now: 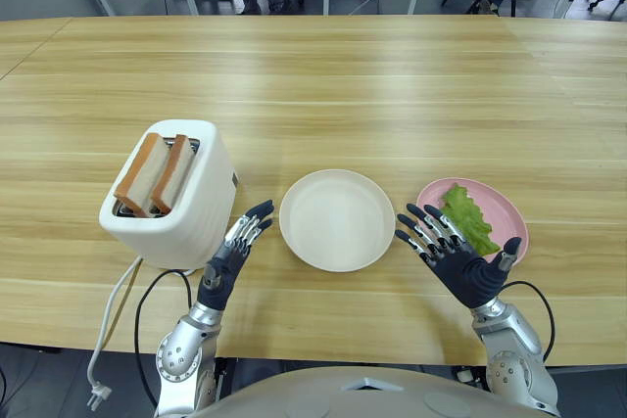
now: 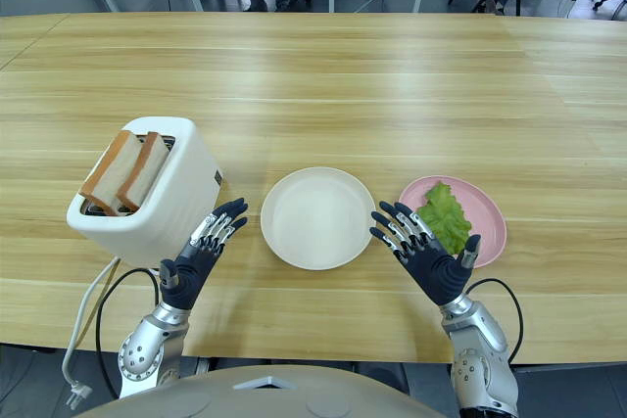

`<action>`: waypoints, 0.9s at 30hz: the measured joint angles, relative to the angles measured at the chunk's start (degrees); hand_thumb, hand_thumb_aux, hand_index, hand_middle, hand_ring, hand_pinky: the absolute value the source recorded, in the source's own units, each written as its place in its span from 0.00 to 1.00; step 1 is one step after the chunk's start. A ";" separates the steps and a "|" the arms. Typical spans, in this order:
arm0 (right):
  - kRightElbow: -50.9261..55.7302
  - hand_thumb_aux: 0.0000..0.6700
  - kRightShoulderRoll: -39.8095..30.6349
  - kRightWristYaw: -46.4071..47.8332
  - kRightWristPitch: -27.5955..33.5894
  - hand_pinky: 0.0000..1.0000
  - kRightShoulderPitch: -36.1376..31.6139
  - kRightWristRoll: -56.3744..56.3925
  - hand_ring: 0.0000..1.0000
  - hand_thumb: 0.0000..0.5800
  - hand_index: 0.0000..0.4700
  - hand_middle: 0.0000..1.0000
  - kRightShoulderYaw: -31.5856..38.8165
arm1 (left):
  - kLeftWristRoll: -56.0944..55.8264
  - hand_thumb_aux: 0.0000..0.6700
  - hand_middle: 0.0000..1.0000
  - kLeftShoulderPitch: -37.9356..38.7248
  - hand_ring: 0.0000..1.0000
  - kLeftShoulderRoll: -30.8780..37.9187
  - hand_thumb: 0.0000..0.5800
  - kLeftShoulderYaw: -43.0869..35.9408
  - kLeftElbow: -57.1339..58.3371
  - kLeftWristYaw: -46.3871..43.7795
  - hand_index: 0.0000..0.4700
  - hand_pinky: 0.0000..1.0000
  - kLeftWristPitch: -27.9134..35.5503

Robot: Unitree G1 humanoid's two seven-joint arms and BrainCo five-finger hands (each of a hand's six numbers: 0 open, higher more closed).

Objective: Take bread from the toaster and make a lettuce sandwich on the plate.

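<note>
Two bread slices (image 1: pixel 155 175) stand upright in the toaster (image 1: pixel 186 217), just ahead and outward of the left hand (image 1: pixel 227 259), which is spread open and holds nothing. Best, I judge, to pinch the nearer slice by its exposed top and lift straight up, lest the toaster tip. The plate (image 1: pixel 338 227) lies between both hands; the right hand (image 1: pixel 460 261), likewise spread and empty, hovers beside the lettuce (image 1: pixel 468 217) on its pink dish (image 1: pixel 507 210).

Toaster (image 1: pixel 171 198) sitting frame left, bread slices (image 1: pixel 155 175) standing in it; plate (image 1: pixel 337 219) lying centre; lettuce (image 1: pixel 468 217) lying on side plate (image 1: pixel 502 205), right.
</note>
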 measured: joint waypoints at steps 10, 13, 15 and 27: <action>0.00 0.00 0.00 -0.01 -0.17 0.00 0.01 -0.04 0.00 0.00 0.00 0.00 0.00 | 0.57 0.00 0.00 0.00 0.00 -0.02 0.00 -0.01 0.00 0.17 0.00 0.00 0.00; 0.00 0.00 0.00 -0.01 -0.22 0.00 0.01 -0.06 0.00 0.00 0.00 0.00 0.00 | 0.58 0.00 0.00 0.00 0.00 -0.02 0.00 -0.01 0.00 0.23 0.00 0.00 0.00; 0.00 0.00 0.00 -0.01 -0.28 0.00 0.01 -0.09 0.00 0.00 0.00 0.00 0.00 | 0.61 0.00 0.00 0.00 0.00 -0.02 0.00 -0.01 0.00 0.27 0.00 0.00 -0.01; 0.66 0.00 -0.12 0.03 -0.50 0.00 -0.98 -1.06 0.00 0.00 0.00 0.00 0.06 | 12.53 0.00 0.00 4.45 0.00 1.02 0.00 -1.22 -37.39 10.49 0.00 0.00 19.17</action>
